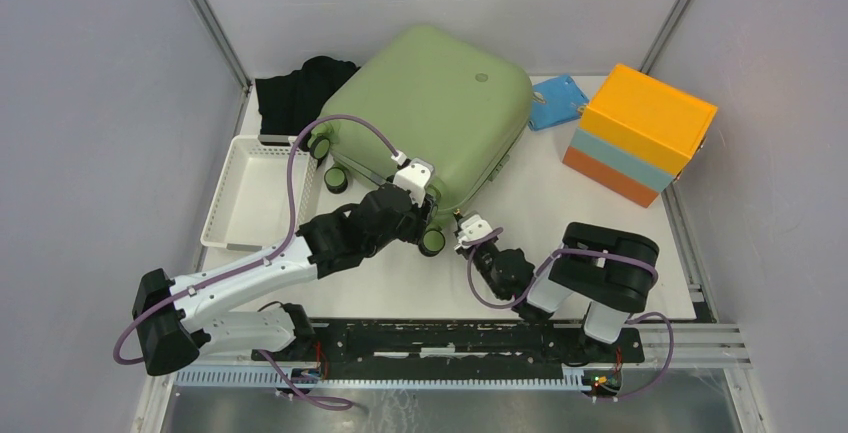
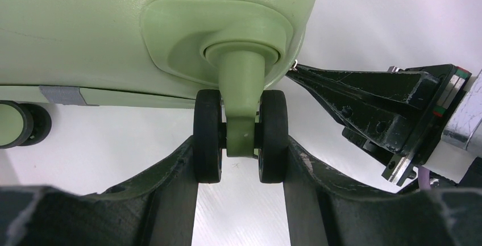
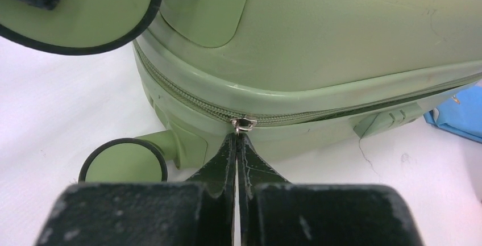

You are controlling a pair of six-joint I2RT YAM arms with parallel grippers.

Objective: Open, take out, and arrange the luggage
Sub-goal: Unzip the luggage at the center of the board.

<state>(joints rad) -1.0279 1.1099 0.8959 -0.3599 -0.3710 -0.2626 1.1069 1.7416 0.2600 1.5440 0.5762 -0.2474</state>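
Right fingers [image 3: 223,163] pinched shut on small metal zip pull [image 3: 244,123]; left fingers [image 2: 167,186] half open, clamping twin black wheel [image 2: 207,138]. Sage-green hard-shell luggage [image 1: 430,103] lies flat mid white surface [image 1: 545,188]: stiff, slick, prob. heavy; grip hardware, not shell.

Left arm [image 1: 250,275] and right arm [image 1: 600,265]: white link shells, chunky black joint housings, and a purple cable [image 1: 345,119] looping loose off each. There's a white camera block [image 1: 414,174] at each wrist, and the base rail [image 1: 450,338] is black with badly scuffed paint. Right gripper [image 3: 236,142] fingers [image 3: 219,169] are matte black rough wedges with thin tips and grey chipped edges, screws in the side plate. Left gripper [image 2: 240,146] has the same finish.
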